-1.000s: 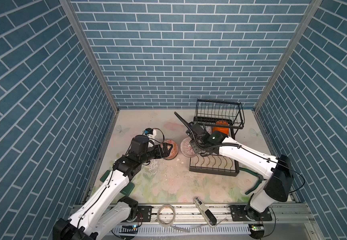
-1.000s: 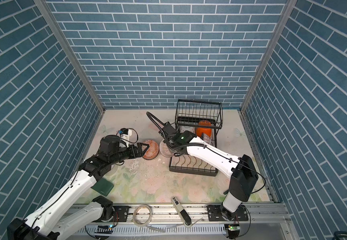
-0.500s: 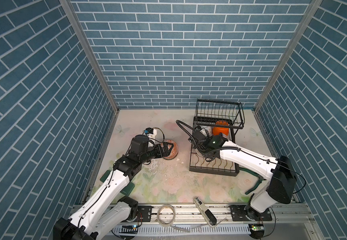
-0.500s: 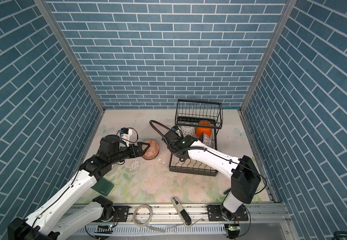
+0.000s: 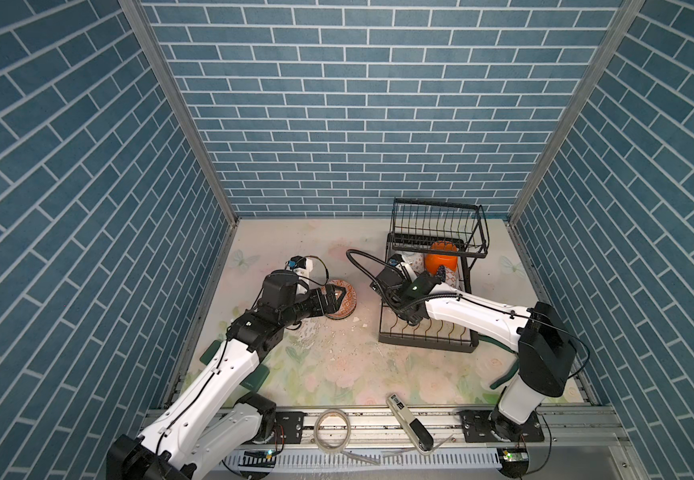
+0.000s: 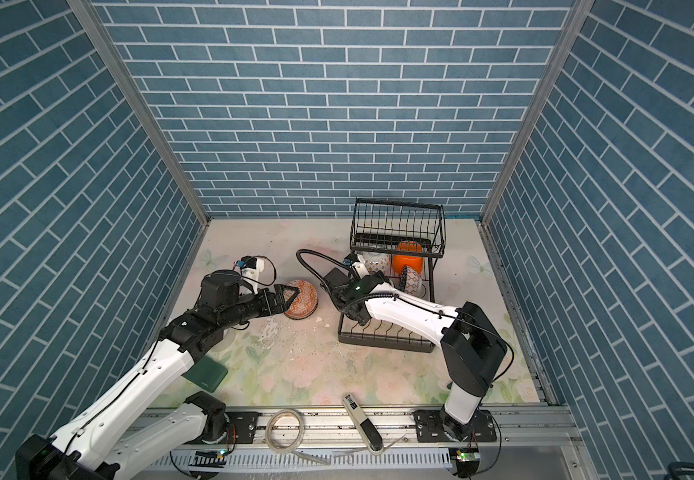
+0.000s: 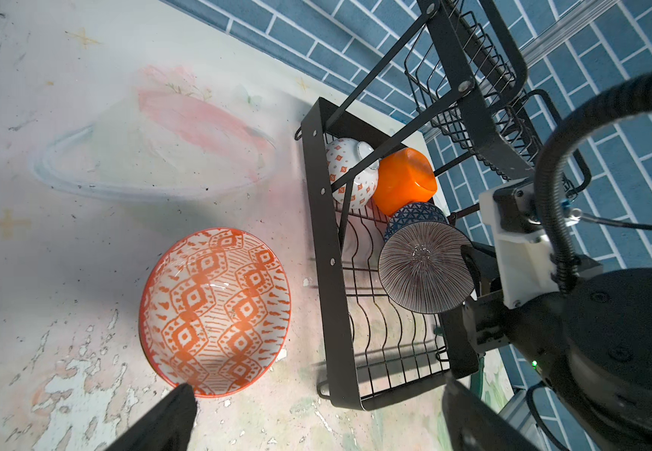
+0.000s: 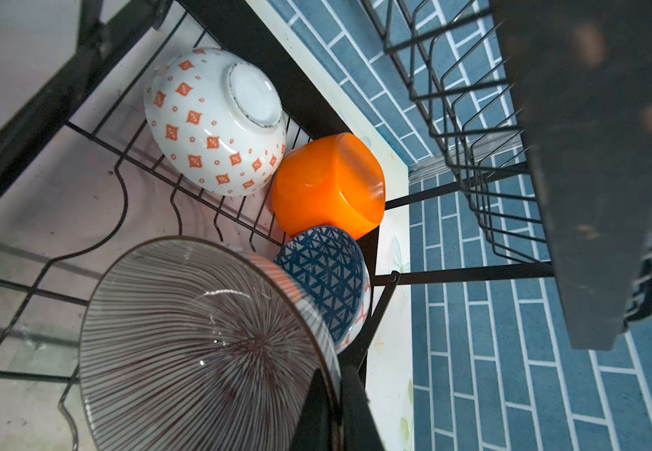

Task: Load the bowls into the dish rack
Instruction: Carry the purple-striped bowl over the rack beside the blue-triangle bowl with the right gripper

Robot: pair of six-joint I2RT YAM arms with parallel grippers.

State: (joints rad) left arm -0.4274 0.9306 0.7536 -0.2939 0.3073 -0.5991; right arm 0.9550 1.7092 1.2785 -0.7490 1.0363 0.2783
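A red-patterned bowl sits upright on the table left of the dish rack. My left gripper is open well above it, holding nothing. My right gripper is shut on the rim of a striped bowl, held on edge inside the rack's lower tier. Behind it lie a white bowl with orange diamonds, an orange bowl and a blue-patterned bowl.
The rack's upper basket hangs over the back of the lower tier. A tape roll and a hand tool lie on the front rail. A green pad sits under my left arm. Brick walls close three sides.
My right gripper has carried the striped bowl from beside the rack's left side into its lower tier. My left arm has hardly moved.
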